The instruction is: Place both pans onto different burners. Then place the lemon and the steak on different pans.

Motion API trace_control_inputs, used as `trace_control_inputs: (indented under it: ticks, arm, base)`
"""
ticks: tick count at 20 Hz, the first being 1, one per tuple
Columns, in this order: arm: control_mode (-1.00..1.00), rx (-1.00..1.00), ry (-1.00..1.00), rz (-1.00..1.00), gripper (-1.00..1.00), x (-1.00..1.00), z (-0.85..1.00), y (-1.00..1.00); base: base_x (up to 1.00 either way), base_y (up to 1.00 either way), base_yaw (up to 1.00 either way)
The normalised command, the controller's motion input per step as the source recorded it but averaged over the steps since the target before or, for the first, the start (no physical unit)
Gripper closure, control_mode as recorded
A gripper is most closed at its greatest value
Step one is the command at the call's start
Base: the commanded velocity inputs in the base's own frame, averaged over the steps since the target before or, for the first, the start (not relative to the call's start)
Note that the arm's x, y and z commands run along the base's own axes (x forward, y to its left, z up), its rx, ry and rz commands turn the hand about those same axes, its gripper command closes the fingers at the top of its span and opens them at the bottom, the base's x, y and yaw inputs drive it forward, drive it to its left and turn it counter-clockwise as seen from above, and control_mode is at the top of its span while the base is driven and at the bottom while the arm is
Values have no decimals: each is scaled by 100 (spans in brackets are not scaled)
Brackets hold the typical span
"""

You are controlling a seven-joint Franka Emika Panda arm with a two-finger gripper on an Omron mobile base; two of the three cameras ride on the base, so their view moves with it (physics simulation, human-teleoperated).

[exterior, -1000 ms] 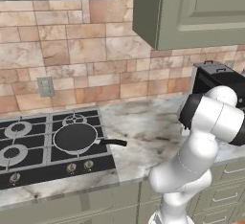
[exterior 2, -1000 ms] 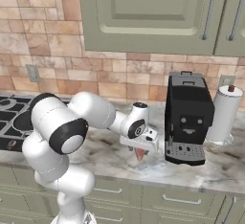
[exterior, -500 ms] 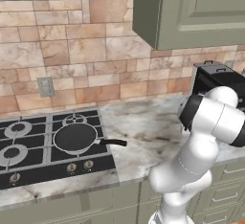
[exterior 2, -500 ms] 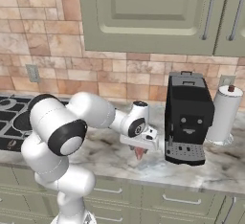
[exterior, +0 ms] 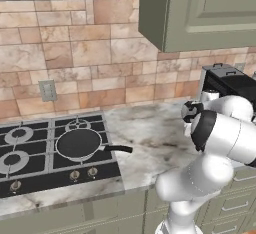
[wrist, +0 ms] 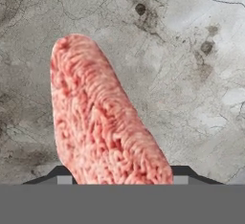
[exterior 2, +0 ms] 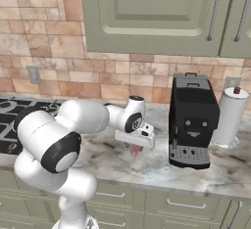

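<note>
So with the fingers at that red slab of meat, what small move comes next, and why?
Probably carry the steak left toward the pan, rising a little. The gripper looks closed on the pinkish-red raw steak, low over the marble counter. The black frying pan on the burner sits far to the left, so the move is mostly sideways.

Even, flat, rendered light fills all three views, with no glare. Beneath the steak (wrist: 103, 122) in the hand view, the marble counter (wrist: 191, 74) carries only a faint soft shadow. Textures look slightly soft and pixelated; the edges near the steak stay straight, undistorted.
</note>
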Motion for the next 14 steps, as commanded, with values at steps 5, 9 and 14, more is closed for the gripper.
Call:
trace_control_inputs:
  ticks: [5, 9, 14]
  arm:
    - [-100, 0, 0, 0, 100, 0, 16, 75]
    - [-100, 0, 0, 0, 100, 0, 26, 78]
    - [-100, 0, 0, 0, 100, 12, 25, 77]
  base:
    - [0, 0, 0]
    - [0, 0, 0]
    - [0, 0, 0]
